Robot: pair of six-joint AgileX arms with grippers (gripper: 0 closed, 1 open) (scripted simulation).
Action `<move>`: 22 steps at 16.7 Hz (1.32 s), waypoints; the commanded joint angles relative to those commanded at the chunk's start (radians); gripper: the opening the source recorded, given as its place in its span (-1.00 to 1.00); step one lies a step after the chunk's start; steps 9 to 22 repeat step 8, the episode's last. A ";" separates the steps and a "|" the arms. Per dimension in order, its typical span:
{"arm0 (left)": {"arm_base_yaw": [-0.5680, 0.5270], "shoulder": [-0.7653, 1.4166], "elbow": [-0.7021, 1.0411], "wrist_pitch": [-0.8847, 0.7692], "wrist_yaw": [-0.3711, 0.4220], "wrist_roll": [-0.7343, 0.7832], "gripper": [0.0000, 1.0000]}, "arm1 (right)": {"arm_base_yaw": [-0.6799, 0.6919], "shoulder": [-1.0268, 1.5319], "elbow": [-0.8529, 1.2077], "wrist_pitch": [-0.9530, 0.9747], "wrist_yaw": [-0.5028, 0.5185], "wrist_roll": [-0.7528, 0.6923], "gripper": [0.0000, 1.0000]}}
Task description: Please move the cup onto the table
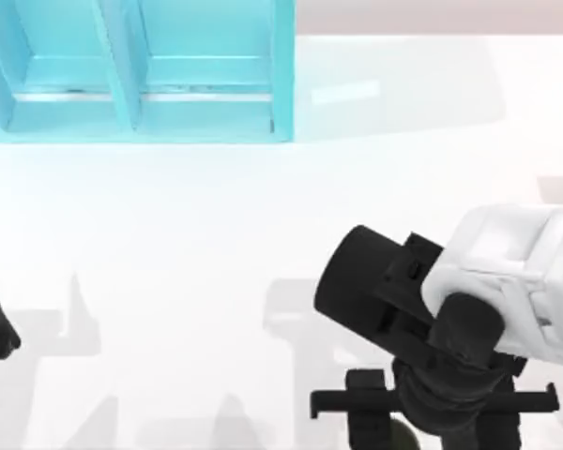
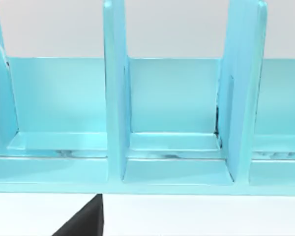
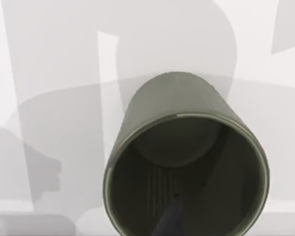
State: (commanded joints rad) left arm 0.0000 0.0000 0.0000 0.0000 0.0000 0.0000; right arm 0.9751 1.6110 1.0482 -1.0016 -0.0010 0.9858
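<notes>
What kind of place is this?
Probably a simulated robot test bench: a bare white table, a turquoise shelf, and two arms, the right over an olive cup.

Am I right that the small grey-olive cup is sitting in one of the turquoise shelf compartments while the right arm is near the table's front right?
Not quite. The small grey-olive cylindrical cup is not in the turquoise compartmented shelf; the left wrist view shows those compartments bare. The right wrist view shows the cup under the right arm, above the plain white table. The right arm is indeed near the table's front right.
</notes>
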 joint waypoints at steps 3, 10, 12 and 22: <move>0.000 0.000 0.000 0.000 0.000 0.000 1.00 | 0.000 0.000 0.000 0.000 0.000 0.000 1.00; 0.000 0.000 0.000 0.000 0.000 0.000 1.00 | 0.000 0.000 0.000 0.000 0.000 0.000 1.00; 0.000 0.000 0.000 0.000 0.000 0.000 1.00 | 0.000 0.000 0.000 0.000 0.000 0.000 1.00; 0.000 0.000 0.000 0.000 0.000 0.000 1.00 | 0.000 0.000 0.000 0.000 0.000 0.000 1.00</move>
